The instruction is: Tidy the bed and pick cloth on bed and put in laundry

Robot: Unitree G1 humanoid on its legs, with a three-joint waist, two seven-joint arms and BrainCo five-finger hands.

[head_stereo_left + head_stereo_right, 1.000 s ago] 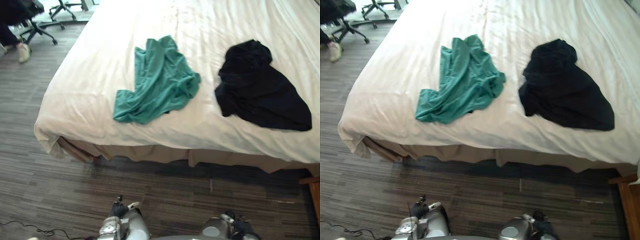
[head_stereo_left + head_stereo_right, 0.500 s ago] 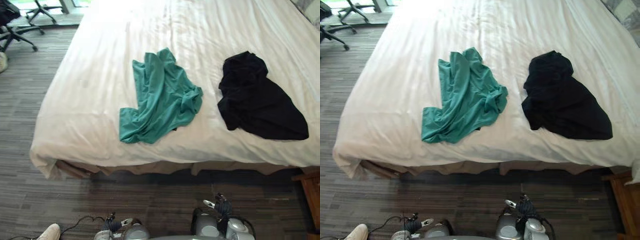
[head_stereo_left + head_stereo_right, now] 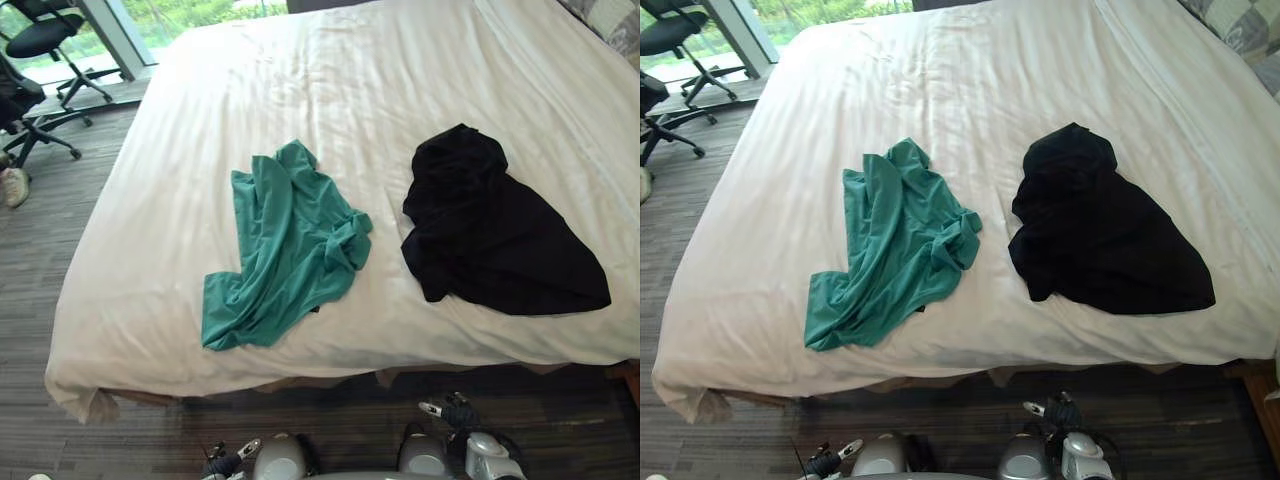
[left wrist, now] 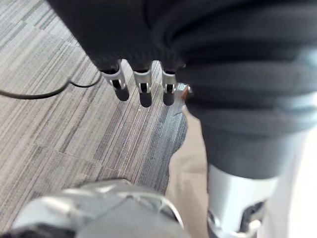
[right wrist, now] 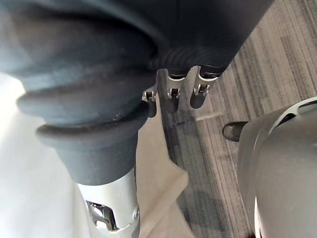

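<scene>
A crumpled green cloth (image 3: 285, 250) lies on the white bed (image 3: 330, 90), towards its near left part. A black cloth (image 3: 495, 235) lies spread to its right, a gap of bare sheet between them. My left hand (image 4: 144, 91) hangs low by the bed's near edge with its fingers straight and nothing in them; it also shows as the left hand (image 3: 228, 458) at the bottom of the eye view. My right hand (image 5: 172, 94) hangs the same way, empty, and shows as the right hand (image 3: 448, 410) below the black cloth. Both hands are well short of the cloths.
Black office chairs (image 3: 45, 35) stand on the striped floor (image 3: 40, 260) beyond the bed's far left corner, with a person's shoe (image 3: 12, 185) near them. A patterned pillow (image 3: 1240, 30) lies at the bed's far right. The tan bed skirt (image 4: 185, 163) hangs next to my hands.
The camera has moved closer and tilted up, so more of the bed shows and less of the floor. Both cloths lie as before. My hands stay low.
</scene>
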